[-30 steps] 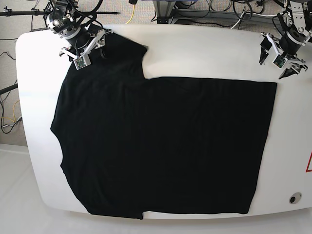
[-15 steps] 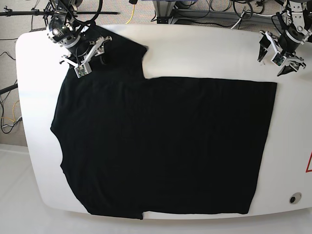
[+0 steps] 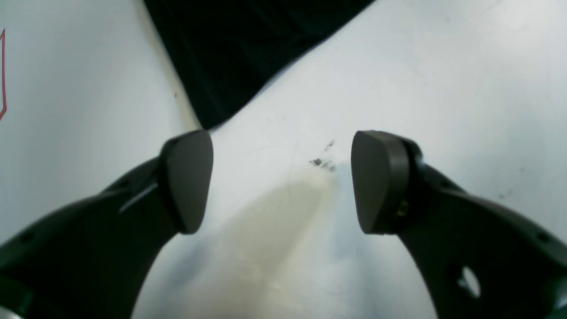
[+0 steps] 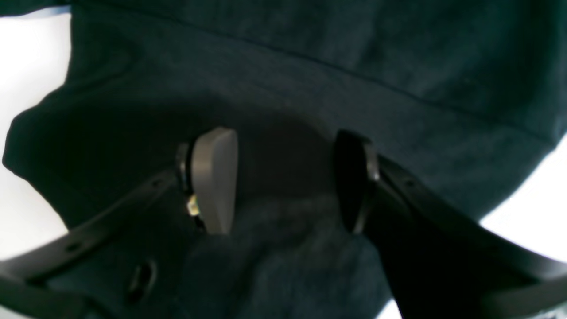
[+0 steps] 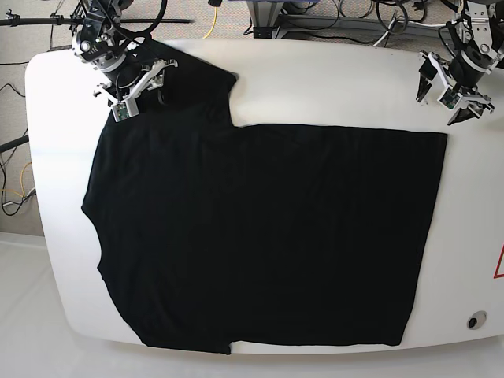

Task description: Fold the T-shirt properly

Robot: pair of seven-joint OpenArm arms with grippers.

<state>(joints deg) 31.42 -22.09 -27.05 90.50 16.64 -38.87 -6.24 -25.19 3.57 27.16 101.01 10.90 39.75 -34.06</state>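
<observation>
The black T-shirt (image 5: 260,236) lies spread flat on the white table (image 5: 331,79), one sleeve reaching toward the back left. In the base view my right gripper (image 5: 142,85) hovers over that sleeve. The right wrist view shows it open (image 4: 283,181), with dark cloth (image 4: 310,75) beneath and between its fingers but nothing pinched. My left gripper (image 5: 443,106) is at the back right, just beyond the shirt's corner. It stands partly open (image 3: 283,181) over bare table, and the shirt's corner (image 3: 230,62) lies ahead of its fingertips.
Small dark marks (image 3: 323,161) spot the tabletop near my left gripper. A red marking (image 5: 499,264) and a round hole (image 5: 476,320) sit at the table's right edge. Cables and stands (image 5: 315,16) lie beyond the back edge.
My right gripper has shifted a little back and to the left over the sleeve. My left gripper has edged slightly backward. The shirt has not moved.
</observation>
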